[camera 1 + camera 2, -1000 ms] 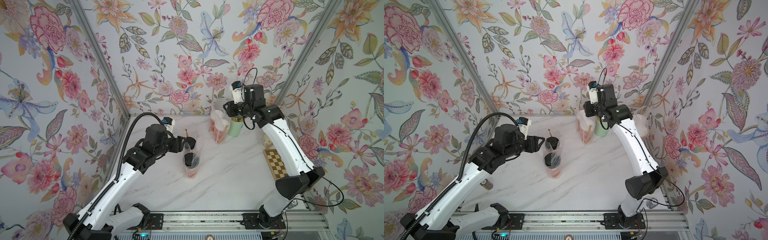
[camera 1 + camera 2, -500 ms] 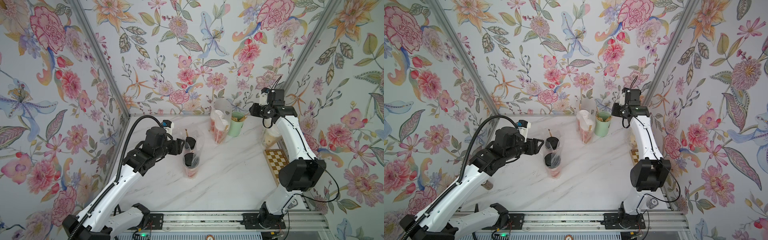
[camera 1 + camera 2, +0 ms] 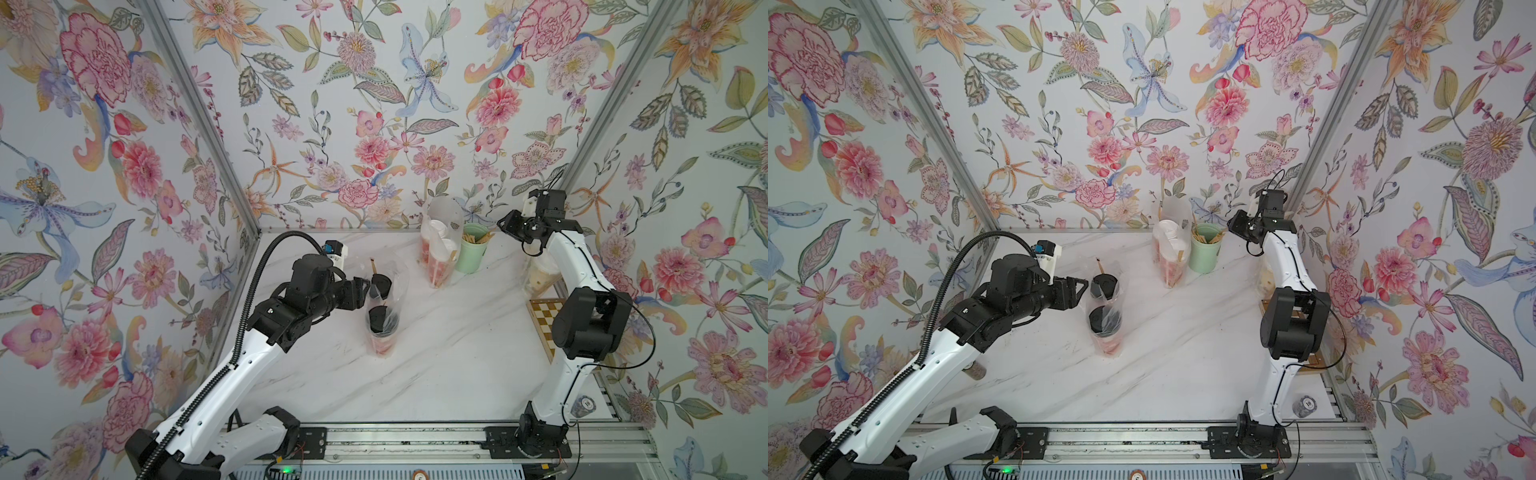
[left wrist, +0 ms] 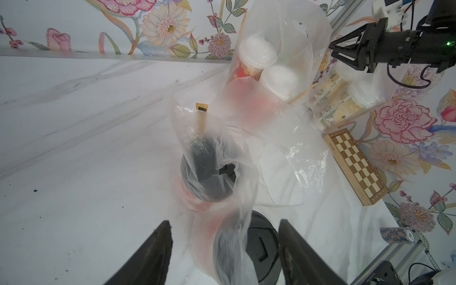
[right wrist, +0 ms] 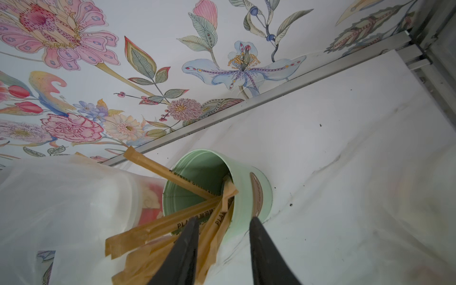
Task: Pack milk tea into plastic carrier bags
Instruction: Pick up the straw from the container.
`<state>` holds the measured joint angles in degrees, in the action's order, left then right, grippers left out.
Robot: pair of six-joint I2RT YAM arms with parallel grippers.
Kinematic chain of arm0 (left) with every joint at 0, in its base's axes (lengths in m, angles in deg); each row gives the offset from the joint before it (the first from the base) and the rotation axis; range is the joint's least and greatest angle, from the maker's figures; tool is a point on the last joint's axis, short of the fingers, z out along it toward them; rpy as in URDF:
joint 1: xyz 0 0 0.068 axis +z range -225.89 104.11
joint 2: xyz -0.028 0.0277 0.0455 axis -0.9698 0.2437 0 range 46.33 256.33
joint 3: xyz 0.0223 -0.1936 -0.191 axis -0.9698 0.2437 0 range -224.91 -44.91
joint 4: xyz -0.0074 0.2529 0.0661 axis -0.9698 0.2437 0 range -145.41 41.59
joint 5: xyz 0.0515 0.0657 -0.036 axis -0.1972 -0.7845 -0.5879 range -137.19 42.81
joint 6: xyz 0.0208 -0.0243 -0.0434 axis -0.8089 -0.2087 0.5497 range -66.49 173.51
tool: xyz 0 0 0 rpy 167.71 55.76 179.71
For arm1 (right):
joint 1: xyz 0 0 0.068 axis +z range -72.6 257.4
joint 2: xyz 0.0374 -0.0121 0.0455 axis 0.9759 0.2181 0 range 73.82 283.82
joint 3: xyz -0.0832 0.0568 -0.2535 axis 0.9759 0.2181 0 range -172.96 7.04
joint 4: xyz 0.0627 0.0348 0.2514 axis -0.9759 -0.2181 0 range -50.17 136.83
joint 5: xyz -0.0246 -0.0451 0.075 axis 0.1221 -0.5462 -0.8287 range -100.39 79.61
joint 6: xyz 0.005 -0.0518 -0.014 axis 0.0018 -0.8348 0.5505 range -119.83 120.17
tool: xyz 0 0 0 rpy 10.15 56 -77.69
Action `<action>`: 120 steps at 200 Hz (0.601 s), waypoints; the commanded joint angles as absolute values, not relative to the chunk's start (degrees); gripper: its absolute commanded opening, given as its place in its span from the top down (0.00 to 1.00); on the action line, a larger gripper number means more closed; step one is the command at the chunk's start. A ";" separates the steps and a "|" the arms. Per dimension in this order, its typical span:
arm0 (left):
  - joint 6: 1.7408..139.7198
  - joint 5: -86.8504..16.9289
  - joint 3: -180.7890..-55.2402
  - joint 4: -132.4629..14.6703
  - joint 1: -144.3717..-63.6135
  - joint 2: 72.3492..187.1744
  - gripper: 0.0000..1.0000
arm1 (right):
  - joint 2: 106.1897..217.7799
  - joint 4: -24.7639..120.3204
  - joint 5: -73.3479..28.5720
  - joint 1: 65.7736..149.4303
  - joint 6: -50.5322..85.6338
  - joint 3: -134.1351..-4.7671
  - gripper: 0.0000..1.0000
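On the table [image 3: 457,353], two black-lidded cups [image 3: 380,286] [image 3: 379,319] shared one bag [image 3: 400,282], two white-lidded cups [image 3: 438,227] [image 3: 448,246] another bag [image 3: 448,210]; left fingers [image 4: 153,251] and right fingers [image 5: 182,254] gaped, empty.

The walls [image 3: 374,104] carry pink, orange and blue flowers; the table [image 3: 457,353] is white marble with grey veins. Two milk tea cups [image 3: 380,334] are red-orange with black lids, the straw cup [image 3: 471,257] mint green.
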<state>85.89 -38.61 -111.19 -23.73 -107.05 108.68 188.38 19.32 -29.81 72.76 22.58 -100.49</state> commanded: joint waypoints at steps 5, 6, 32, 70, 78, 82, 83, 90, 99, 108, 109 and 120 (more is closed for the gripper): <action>86.55 -39.53 -111.16 -24.13 -107.38 108.12 0.31 | 191.22 22.09 -31.75 72.92 24.77 -102.29 0.64; 86.55 -39.54 -111.13 -24.08 -107.37 108.12 0.31 | 191.27 22.02 -31.79 72.96 24.82 -102.29 0.64; 86.71 -39.62 -111.15 -24.04 -107.36 108.32 0.31 | 193.93 22.54 -31.68 72.84 24.87 -104.11 0.67; 86.75 -39.80 -110.98 -24.37 -107.40 108.35 0.31 | 194.22 24.65 -31.29 72.89 24.17 -104.08 0.80; 86.75 -39.85 -110.88 -24.56 -107.42 108.36 0.31 | 193.97 25.00 -31.08 72.83 24.08 -104.02 0.83; 86.81 -39.79 -110.87 -24.60 -107.30 108.45 0.31 | 193.84 25.15 -31.06 72.83 24.07 -104.02 0.85; 86.82 -39.80 -110.80 -24.62 -107.37 108.42 0.31 | 193.86 25.18 -31.01 72.83 24.12 -103.99 0.86; 86.91 -39.74 -110.74 -24.67 -107.36 108.51 0.31 | 193.64 25.27 -30.83 72.83 23.99 -104.07 0.88; 86.78 -39.63 -110.80 -24.70 -107.37 108.53 0.31 | 193.18 25.45 -30.58 72.92 23.90 -104.13 0.90; 86.80 -39.54 -110.79 -24.54 -107.36 108.38 0.31 | 192.78 25.58 -30.43 72.92 23.88 -104.12 0.93; 86.72 -39.54 -110.77 -24.55 -107.36 108.34 0.31 | 192.76 25.52 -30.38 72.92 23.84 -104.13 0.93; 86.63 -39.77 -110.75 -24.37 -107.38 108.19 0.30 | 192.35 25.56 -30.17 72.92 23.68 -104.38 0.95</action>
